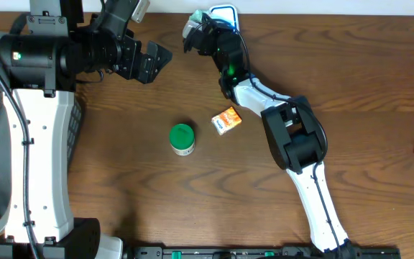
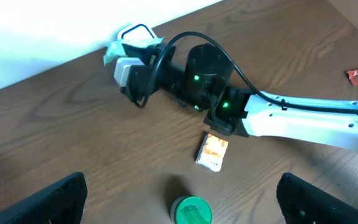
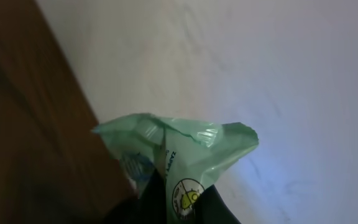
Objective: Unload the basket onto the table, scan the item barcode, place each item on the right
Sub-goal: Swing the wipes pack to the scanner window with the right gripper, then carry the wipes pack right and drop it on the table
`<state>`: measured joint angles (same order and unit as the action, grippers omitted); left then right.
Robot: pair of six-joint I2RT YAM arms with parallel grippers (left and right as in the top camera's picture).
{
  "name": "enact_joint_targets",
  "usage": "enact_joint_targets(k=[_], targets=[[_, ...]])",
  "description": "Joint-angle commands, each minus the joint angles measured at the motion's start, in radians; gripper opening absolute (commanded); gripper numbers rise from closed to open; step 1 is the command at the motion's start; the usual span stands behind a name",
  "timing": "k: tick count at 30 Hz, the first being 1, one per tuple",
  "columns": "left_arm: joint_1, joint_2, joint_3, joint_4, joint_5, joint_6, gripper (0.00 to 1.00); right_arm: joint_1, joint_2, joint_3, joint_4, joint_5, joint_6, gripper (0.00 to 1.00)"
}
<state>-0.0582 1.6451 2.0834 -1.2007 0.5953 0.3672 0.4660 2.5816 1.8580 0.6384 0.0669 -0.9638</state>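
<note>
While the right gripper (image 1: 200, 36) clamps it, the green packet (image 3: 179, 149) juts wallward.

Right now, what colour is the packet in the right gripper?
Pale green packet with a round yellow logo; clearest in the right wrist view.

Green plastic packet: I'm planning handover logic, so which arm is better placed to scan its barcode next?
Right: the right end effector is shut on the crinkled green plastic packet; the left end effector is open and empty.
</note>
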Motion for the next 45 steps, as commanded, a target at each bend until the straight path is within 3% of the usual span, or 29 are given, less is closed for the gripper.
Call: enact_joint_targets(k=[1, 12, 22, 24, 27, 35, 41, 45], targets=[[0.000, 0.003, -0.006, -0.001, -0.006, 0.010, 0.98, 0.016, 0.003, -0.009, -0.097, 0.006, 0.013, 0.01], [0.000, 0.003, -0.006, -0.001, -0.006, 0.010, 0.98, 0.020, -0.265, -0.009, -0.494, 0.094, 0.013, 0.01], [0.000, 0.003, -0.006, -0.001, -0.006, 0.010, 0.98, -0.055, -0.525, -0.009, -1.088, 0.322, 0.042, 0.01], [0.000, 0.003, -0.006, -0.001, -0.005, 0.010, 0.98, -0.104, -0.528, -0.010, -1.158, 0.303, 0.055, 0.01], [0.000, 0.003, -0.006, -0.001, -0.006, 0.010, 0.98, -0.197, -0.521, -0.010, -1.186, 0.287, 0.238, 0.01], [0.000, 0.003, -0.006, -0.001, -0.006, 0.010, 0.98, -0.509, -0.497, -0.011, -1.391, 0.067, 0.411, 0.01], [0.000, 0.003, -0.006, -0.001, -0.006, 0.010, 0.98, -0.740, -0.465, -0.013, -1.416, -0.144, 0.555, 0.01], [0.000, 0.003, -0.006, -0.001, -0.006, 0.010, 0.98, -0.862, -0.419, -0.013, -1.408, -0.185, 0.658, 0.01]])
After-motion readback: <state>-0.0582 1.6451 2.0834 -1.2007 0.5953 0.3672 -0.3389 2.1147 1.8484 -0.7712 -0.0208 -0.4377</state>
